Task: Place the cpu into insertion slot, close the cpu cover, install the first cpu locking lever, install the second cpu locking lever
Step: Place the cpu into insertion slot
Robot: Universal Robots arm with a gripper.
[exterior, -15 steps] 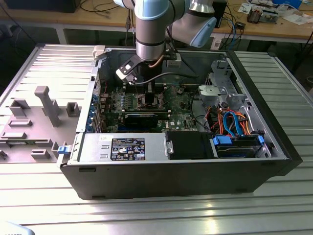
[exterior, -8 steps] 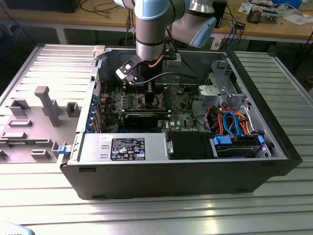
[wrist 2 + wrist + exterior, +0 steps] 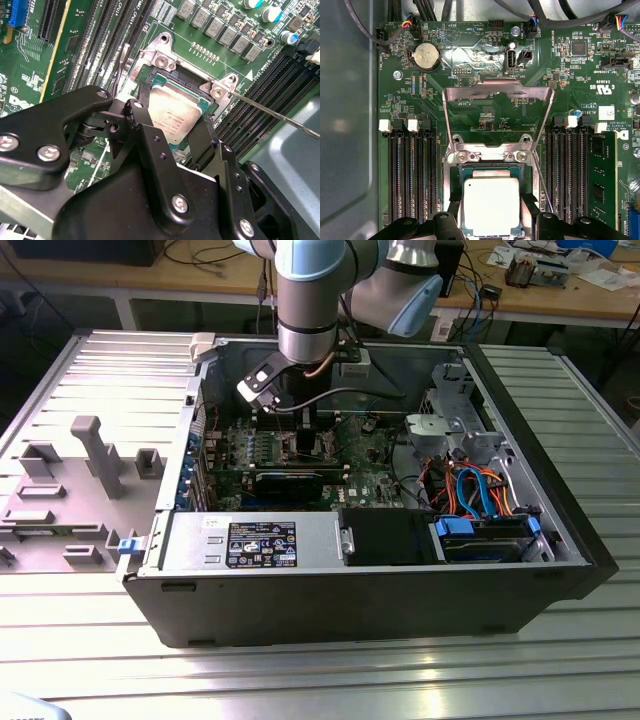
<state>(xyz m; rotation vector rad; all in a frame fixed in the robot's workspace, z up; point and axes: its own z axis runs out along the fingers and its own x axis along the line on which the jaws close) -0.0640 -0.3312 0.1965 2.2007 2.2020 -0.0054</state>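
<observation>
My gripper reaches down into the open computer case, over the green board. Its two black fingers press against opposite edges of the cpu, a silvery square chip. The cpu lies low in the insertion slot, roughly level with the dark rim. The cpu cover, a silver frame with a square cut-out, stands flipped open on its hinge beside the slot. Two thin wire levers stick out unlatched on either side. In the exterior view the gripper hangs under the arm's wrist.
Long black memory slots flank the socket on both sides. A coin battery and cables lie on the board. The case's power supply and drive bay sit along the near wall.
</observation>
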